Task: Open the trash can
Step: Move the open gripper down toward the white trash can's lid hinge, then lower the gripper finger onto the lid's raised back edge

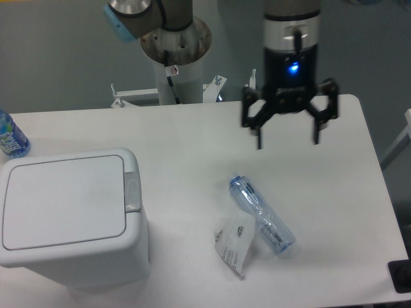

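Hovering at upper right of the frame, the tool (287, 140) hangs spread; the trash can (67, 218) sits lower left, lid down.

UR5e arm (151, 14): silver-grey tubular joints, one fitted with a light blue end cap; a black cable ran down its side past a small white label with a red mark. Base column (176, 61): white cylinder topped by a round grey metal flange showing dark bolt holes. Wrist section (292, 32): silver band over a black body, with a thin black cable down its front and a lit blue indicator. Gripper (287, 139): black, two angular linkage fingers (258, 122), each ending in a slim straight tip
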Robot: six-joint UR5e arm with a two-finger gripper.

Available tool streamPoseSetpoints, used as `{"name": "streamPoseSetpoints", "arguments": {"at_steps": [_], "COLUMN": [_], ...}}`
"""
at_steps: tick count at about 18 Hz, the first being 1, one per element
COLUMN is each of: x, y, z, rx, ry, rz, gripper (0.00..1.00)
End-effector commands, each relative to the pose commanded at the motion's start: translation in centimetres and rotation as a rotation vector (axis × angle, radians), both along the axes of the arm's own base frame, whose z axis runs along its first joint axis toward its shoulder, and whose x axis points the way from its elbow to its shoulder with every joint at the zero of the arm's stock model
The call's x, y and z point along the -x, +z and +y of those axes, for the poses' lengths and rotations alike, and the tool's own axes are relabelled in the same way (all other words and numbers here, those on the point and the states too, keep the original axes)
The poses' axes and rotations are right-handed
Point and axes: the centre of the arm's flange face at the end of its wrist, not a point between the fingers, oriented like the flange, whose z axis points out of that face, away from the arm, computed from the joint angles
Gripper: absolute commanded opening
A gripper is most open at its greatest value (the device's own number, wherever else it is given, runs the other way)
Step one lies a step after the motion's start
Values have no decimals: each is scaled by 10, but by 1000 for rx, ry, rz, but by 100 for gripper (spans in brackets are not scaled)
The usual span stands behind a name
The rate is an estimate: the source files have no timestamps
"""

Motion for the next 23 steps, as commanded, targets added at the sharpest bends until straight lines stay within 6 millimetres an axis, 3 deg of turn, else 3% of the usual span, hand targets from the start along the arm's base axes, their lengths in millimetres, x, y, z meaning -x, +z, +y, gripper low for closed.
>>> {"name": "streamPoseSetpoints", "arguments": {"at_steps": [3, 8, 23], "x": [-23, -47, -67], "y": [-11, -27, -48], "z": [26, 52, 75], "rx": [4, 18, 32], "ry": [-24, -51, -83], "rz": [-36, -73, -94], "gripper": [100, 100, 100]}}
